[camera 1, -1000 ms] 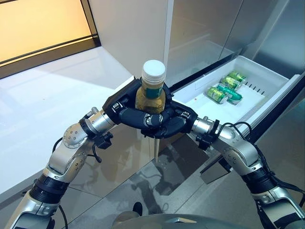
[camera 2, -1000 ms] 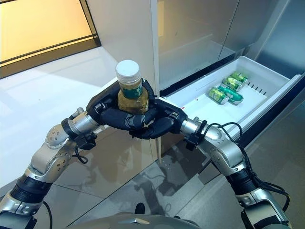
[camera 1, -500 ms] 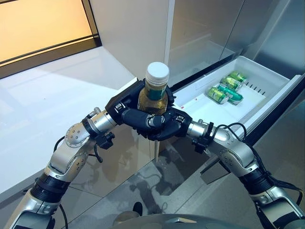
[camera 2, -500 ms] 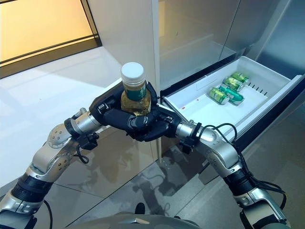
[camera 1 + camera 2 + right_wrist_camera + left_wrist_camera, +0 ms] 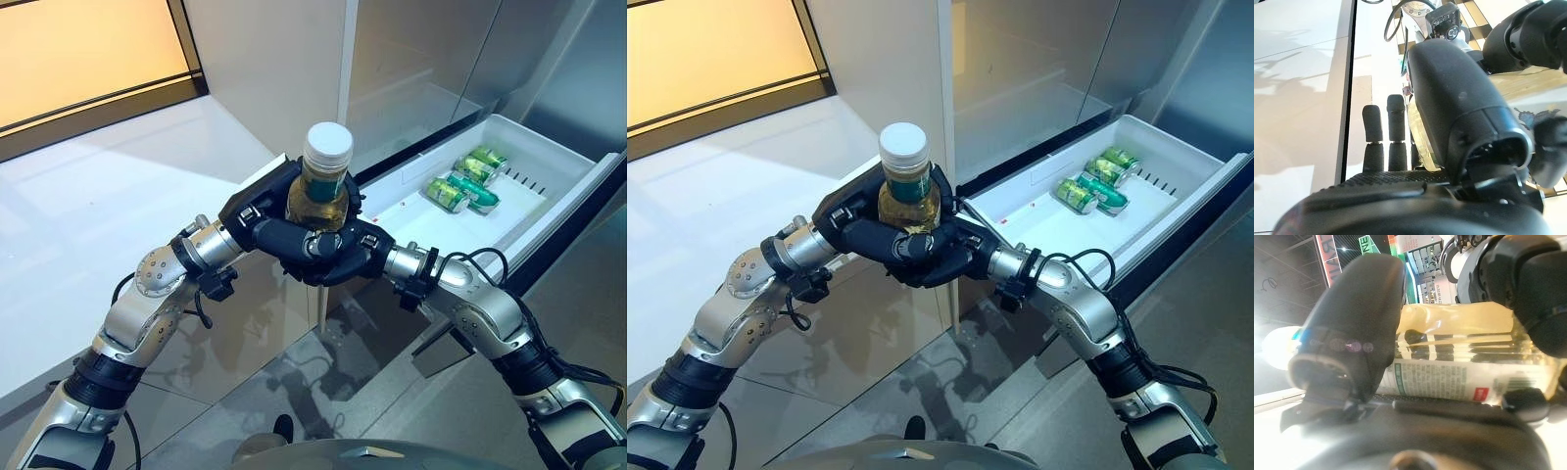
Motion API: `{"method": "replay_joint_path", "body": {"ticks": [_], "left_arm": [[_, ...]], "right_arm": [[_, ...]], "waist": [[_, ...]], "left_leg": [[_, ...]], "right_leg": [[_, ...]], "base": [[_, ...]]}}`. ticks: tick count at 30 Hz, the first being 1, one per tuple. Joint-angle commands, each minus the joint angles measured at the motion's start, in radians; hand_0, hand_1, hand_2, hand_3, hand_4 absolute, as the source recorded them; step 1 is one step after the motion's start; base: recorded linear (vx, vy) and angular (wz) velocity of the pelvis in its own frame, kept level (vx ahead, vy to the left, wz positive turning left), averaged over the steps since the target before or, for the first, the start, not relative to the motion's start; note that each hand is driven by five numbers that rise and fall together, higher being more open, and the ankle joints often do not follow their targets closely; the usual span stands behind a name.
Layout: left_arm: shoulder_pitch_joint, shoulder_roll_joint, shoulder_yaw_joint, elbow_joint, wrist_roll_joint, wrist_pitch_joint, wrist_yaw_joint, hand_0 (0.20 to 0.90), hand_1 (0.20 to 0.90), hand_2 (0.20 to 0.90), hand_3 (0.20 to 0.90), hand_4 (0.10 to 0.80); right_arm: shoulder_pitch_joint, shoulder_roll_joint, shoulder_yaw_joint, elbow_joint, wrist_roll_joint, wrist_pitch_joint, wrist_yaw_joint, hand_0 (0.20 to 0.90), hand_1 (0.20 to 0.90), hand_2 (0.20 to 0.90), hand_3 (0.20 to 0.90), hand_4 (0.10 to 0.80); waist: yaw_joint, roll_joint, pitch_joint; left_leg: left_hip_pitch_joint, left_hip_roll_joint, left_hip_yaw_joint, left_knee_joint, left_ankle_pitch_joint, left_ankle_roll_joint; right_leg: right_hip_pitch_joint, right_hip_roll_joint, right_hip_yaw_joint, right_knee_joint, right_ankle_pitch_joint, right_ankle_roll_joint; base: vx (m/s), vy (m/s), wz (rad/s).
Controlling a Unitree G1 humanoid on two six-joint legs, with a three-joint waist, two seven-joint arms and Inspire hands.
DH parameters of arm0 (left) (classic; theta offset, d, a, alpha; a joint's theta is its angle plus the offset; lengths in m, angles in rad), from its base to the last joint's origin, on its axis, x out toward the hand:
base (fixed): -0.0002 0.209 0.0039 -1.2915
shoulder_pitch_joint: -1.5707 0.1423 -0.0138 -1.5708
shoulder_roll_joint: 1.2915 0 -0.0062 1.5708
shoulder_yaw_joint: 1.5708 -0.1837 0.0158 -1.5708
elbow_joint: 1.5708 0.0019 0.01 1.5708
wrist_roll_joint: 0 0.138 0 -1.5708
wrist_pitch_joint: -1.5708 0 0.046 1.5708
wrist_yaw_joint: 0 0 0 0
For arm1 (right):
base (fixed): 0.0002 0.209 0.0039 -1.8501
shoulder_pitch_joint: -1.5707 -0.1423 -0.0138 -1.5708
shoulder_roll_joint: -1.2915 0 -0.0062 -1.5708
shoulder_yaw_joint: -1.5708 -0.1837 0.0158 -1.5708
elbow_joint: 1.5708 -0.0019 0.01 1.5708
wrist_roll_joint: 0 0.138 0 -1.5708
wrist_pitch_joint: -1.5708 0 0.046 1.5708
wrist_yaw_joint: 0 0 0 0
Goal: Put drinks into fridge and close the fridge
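Observation:
A bottle (image 5: pixel 318 191) with a white cap, amber liquid and a green label stands upright in mid-air between my two hands. My left hand (image 5: pixel 257 211) is curled round it from the left; in the left wrist view its thumb (image 5: pixel 1356 323) lies across the bottle (image 5: pixel 1459 347). My right hand (image 5: pixel 348 257) is wrapped round the bottle's lower part from the right, over my left fingers; its thumb (image 5: pixel 1459 112) presses against the bottle. The open white fridge drawer (image 5: pixel 549 211) is to the right and behind, with green cans (image 5: pixel 460 181) lying in it.
The steel fridge front (image 5: pixel 421 59) rises behind the drawer. A white surface (image 5: pixel 88 196) spreads to the left, with a lit yellow panel (image 5: pixel 78 49) beyond it. Glossy grey floor (image 5: pixel 294 372) lies below my arms.
Both hands have carried the bottle a little to the right, toward the fridge. My right hand has closed in tighter round the bottle's base.

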Motion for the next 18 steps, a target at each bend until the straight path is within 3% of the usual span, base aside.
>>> {"method": "replay_joint_path", "body": {"ticks": [1,12,18], "left_arm": [[-0.163,-0.024,0.025,-0.072,-0.104,-0.118,-0.020,0.900,0.900,0.900,0.900,0.800],[-0.145,-0.001,0.069,-0.058,-0.102,-0.150,-0.022,0.900,0.900,0.900,0.900,0.800],[-0.106,0.024,0.130,-0.046,-0.069,-0.170,0.021,0.900,0.900,0.900,0.900,0.800]], "right_arm": [[-0.162,0.038,-0.047,-0.087,0.106,-0.109,-0.015,0.300,0.300,0.300,0.200,0.100],[-0.170,0.012,-0.083,-0.096,0.105,-0.132,-0.022,0.300,0.300,0.300,0.200,0.100],[-0.166,-0.015,-0.122,-0.114,0.113,-0.146,-0.019,0.300,0.300,0.300,0.200,0.100]], "waist": [[-0.002,-0.012,-0.099],[0.000,-0.012,-0.101],[0.004,-0.013,-0.103]], "left_leg": [[0.048,-0.059,0.010,0.001,-0.098,0.056],[0.047,-0.059,0.008,0.002,-0.097,0.055],[0.046,-0.059,0.006,0.001,-0.098,0.055]], "right_leg": [[-0.051,-0.009,0.014,0.019,0.063,0.042],[-0.051,-0.008,0.016,0.017,0.063,0.041],[-0.050,-0.007,0.016,0.016,0.062,0.040]], "base": [[0.000,0.000,0.00],[0.000,0.000,0.00],[0.000,0.000,0.00]]}}
